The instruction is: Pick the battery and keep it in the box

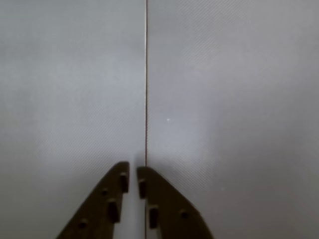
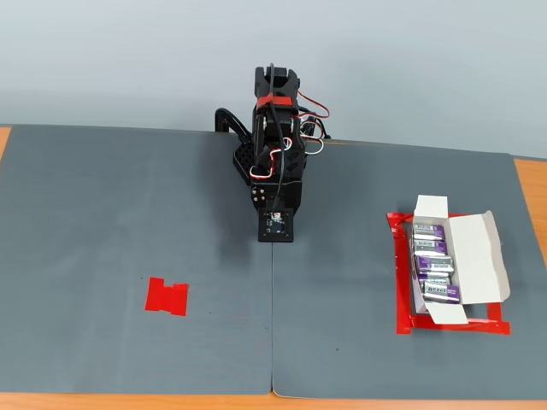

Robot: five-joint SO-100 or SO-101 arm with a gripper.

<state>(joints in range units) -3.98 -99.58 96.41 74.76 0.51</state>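
Currently the box (image 2: pixel 468 260) sits at the right of the fixed view, inside a red tape outline (image 2: pixel 400 290) on the grey mat (image 2: pixel 128 213). Its flaps are folded out and the long lid lies open to the right. Five purple-labelled cells lie in it side by side, stacked from top to bottom of the carton; the lowest battery (image 2: pixel 441 293) is next to the near flap. No loose battery shows on the mat in either view.

A flat red tape patch (image 2: pixel 167 297) lies at lower left of the fixed view, well apart from the box.

The arm (image 2: pixel 275 154) stands folded at upper centre of the fixed view, over the mat seam (image 2: pixel 272 342).

In the wrist view the tool (image 1: pixel 133 175) enters from the bottom edge. Its fingertips are nearly pressed together, with only a narrow slit between them and nothing pinched. The desk (image 2: pixel 530 184) edge shows as wood at the right border. In the fixed view the tool fingers are hidden by the arm body.
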